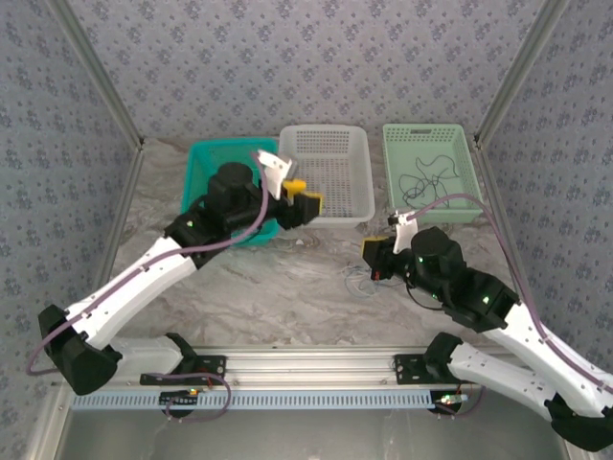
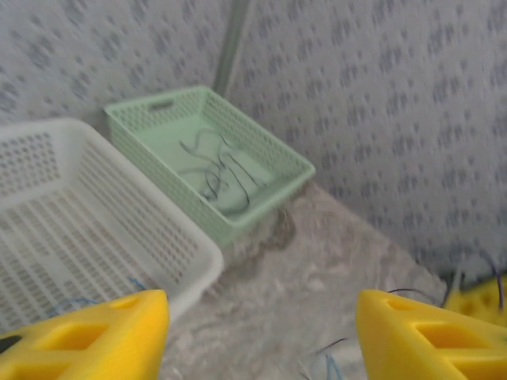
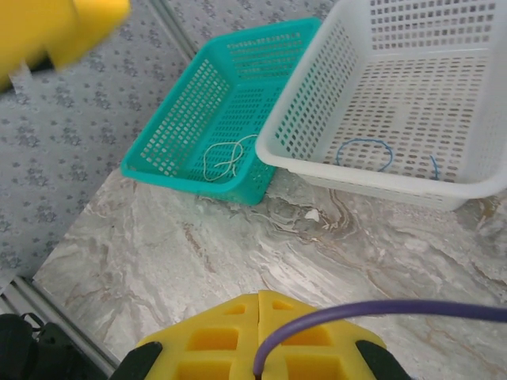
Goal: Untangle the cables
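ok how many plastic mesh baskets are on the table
3. The teal perforated plastic basket is back left, the white perforated plastic basket back centre, the pale green perforated plastic basket back right. None looks hidden.

The left arm and right arm are built alike: white tubular links between rounded black joints, with a small green light on the black housing behind the jaws and a black base block at the end farthest from them. A thin purple hose trails loosely back from the jaws along each arm, starting by a white bracket just behind them. The left gripper and right gripper carry blocky yellow fingers with rectangular recesses moulded in, on black bodies.
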